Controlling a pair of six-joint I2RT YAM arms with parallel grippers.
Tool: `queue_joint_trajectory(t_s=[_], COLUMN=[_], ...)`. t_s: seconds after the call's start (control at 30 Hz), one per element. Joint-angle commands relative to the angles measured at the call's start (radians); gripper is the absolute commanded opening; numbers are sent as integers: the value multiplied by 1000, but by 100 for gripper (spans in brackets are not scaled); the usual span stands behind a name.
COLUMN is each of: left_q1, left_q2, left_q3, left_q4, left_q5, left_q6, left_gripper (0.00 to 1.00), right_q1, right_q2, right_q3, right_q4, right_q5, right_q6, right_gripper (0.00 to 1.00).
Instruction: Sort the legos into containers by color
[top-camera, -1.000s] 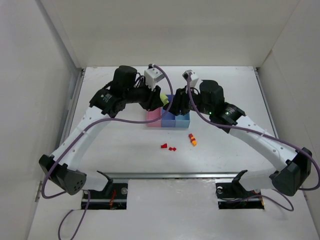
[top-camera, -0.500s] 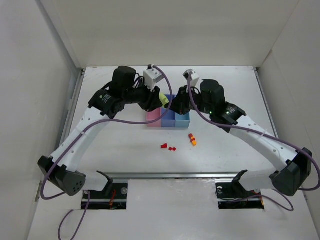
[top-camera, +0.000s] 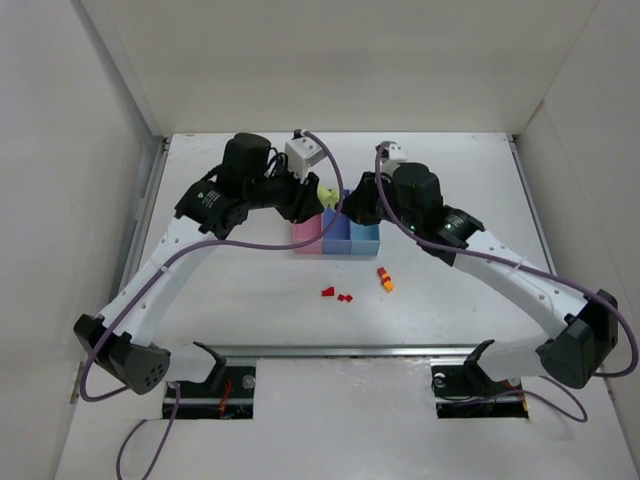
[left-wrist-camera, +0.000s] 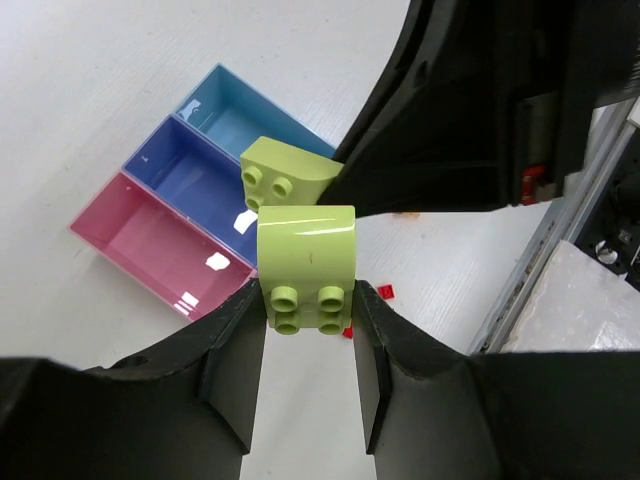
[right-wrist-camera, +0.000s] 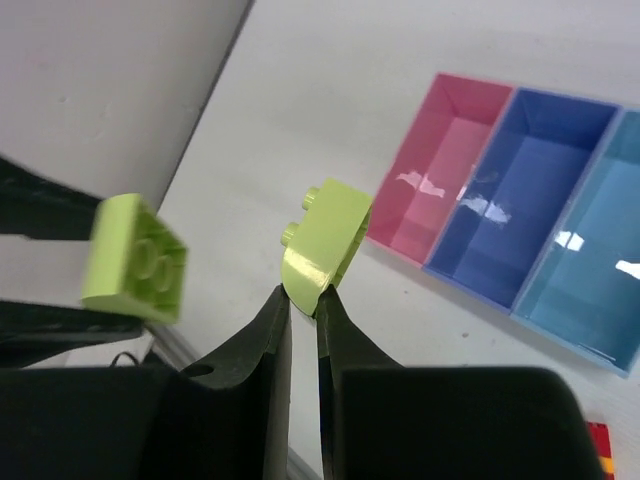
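A yellow-green brick (left-wrist-camera: 305, 250) was clamped in the left gripper (left-wrist-camera: 305, 300); a 2nd green brick (right-wrist-camera: 325, 232) was pinched by one edge in the right gripper (right-wrist-camera: 300, 300), just beyond the left's fingertips; the bins (left-wrist-camera: 160, 235) lay below both, prob. so each cd be dropped by colour; the red bricks (top-camera: 337, 294) lay unsorted, well apart from both.

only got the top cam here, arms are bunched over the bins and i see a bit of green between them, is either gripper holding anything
Observer: Yes. The left wrist view shows the left gripper shut on a yellow-green brick.
Operator: and the right one
Observer: The right gripper pinches a second yellow-green brick by its thin edge. In the right wrist view, there is a gap between the two bricks.
Operator: anything in the bins yet
Observer: No. Nothing shows inside the pink bin, the medium blue bin or the light blue bin.
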Motion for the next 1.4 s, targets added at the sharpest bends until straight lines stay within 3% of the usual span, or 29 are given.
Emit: queue_joint_trajectory(t_s=[0.0, 0.23, 0.37, 0.6, 0.63, 0.67, 0.7, 0.8, 0.9, 1.1, 1.27, 1.37], left_q1=[-5, -5, -5, -5, -5, -5, -5, -5, -5, -5, -15, -62], left_q2=[-48, -66, -66, -75, -75, -75, -66, -66, -57, -17, 153, 218], left_q3=[19, -22, -32, -50, -50, -50, -50, -50, -50, -38, 52, 83], left_q4=[30, 20, 30, 30, 30, 30, 30, 30, 30, 30, 19, 97], left_q5=[2, -96, -107, -98, -98, -98, -98, -98, -98, -89, -69, -69], left_q6=[-12, -2, -2, -2, -2, -2, -2, -2, -2, 31, 41, 31], left_gripper=[0, 0, 0, 0, 0, 0, 0, 0, 0, 0, 0, 0], right_q1=[-6, -160, -169, -178, -178, -178, -178, -178, -178, -189, -348, -460], right_q2=[4, 189, 298, 398, 398, 407, 407, 416, 417, 346, 233, 160], right_q3=[-22, 76, 130, 185, 197, 208, 208, 227, 227, 247, 225, 178], right_q4=[30, -194, -203, -281, -281, -281, -292, -301, -310, -348, -396, -407], right_q5=[137, 238, 162, 168, 168, 168, 168, 178, 178, 200, 237, 237], right_q6=[51, 21, -88, -69, -69, -69, -69, -78, -87, -87, -46, -46], right_gripper=[0, 0, 0, 1, 8, 24, 34, 51, 57, 57, 58, 58])
